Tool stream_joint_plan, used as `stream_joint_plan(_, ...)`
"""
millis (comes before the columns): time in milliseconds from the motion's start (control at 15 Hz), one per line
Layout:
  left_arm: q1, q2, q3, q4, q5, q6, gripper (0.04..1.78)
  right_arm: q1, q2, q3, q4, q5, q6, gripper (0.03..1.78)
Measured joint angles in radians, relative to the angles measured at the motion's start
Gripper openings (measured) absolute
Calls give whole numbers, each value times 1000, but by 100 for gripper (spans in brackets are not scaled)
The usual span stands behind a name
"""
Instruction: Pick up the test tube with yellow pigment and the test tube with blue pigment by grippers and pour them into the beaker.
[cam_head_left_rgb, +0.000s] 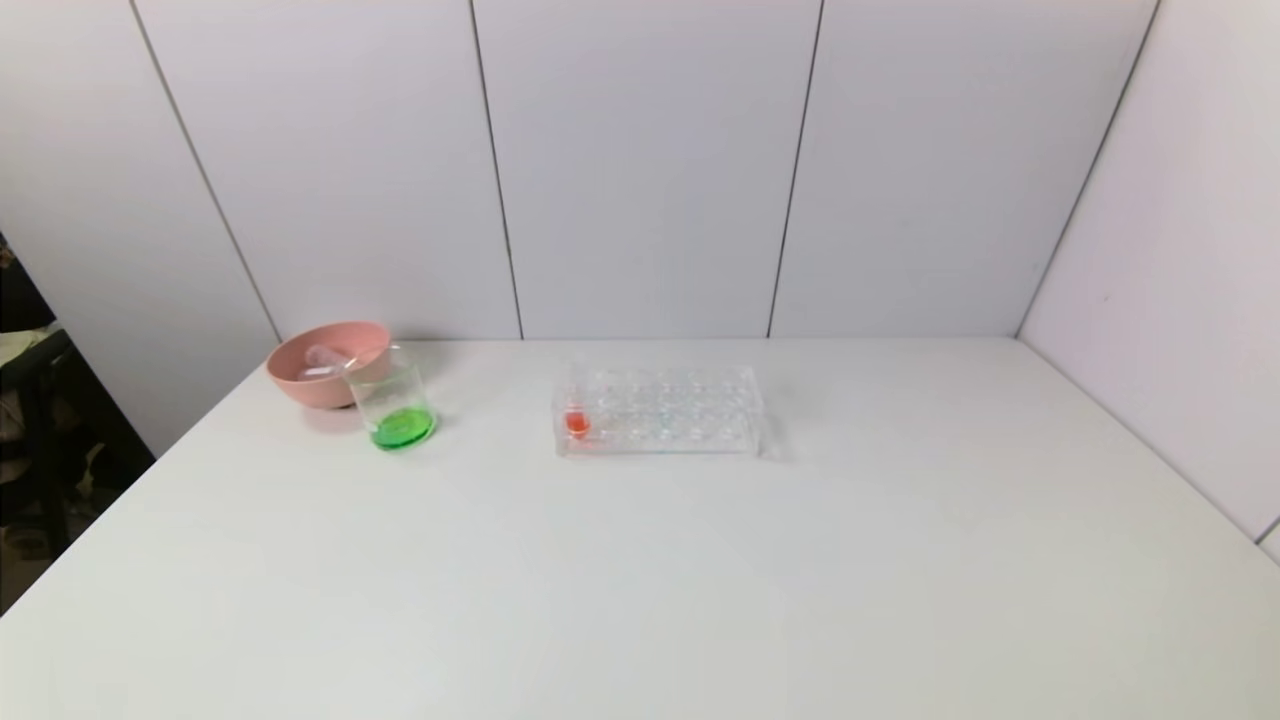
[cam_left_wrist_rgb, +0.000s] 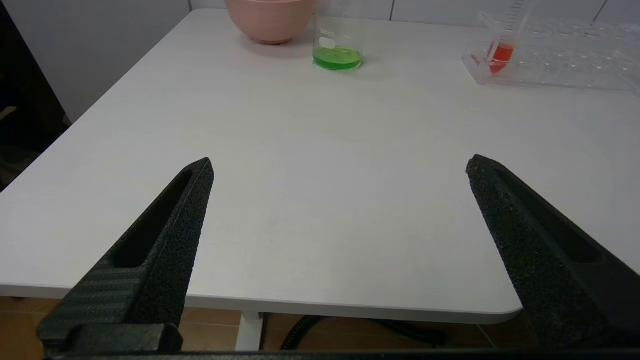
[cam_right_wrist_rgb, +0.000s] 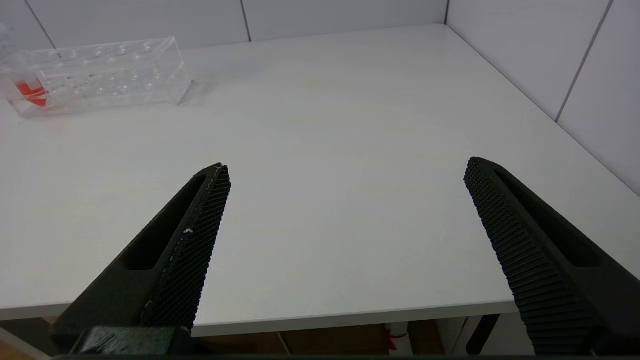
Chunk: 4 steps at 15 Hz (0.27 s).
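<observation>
- Our left gripper (cam_left_wrist_rgb: 340, 167) hangs by the near table edge on the left side, jaws spread wide and holding nothing.
- Our right gripper (cam_right_wrist_rgb: 347, 170) sits the same way at the near edge on the right, jaws spread wide and bare.
- The beaker (cam_head_left_rgb: 392, 404) stands at the far left of the white table (cam_head_left_rgb: 700, 580), just in front of the pink bowl (cam_head_left_rgb: 325, 366), with green liquid (cam_left_wrist_rgb: 337, 57) in its bottom.
- In the bowl we make out a clear tube (cam_head_left_rgb: 330, 357) lying down; we cannot tell which tube it is.
- The clear tube rack (cam_head_left_rgb: 660, 412) stands mid-table, well apart from the beaker, with the red-liquid tube (cam_head_left_rgb: 577, 421) at its left end.
- We see no yellow or blue liquid in any tube.
</observation>
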Motion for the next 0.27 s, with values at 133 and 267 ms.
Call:
stream_joint_plan(133, 0, 0, 0, 0, 0, 0, 176, 0, 0, 0, 0, 0, 0, 171)
stream_joint_plan(267, 0, 0, 0, 0, 0, 0, 176, 0, 0, 0, 0, 0, 0, 171)
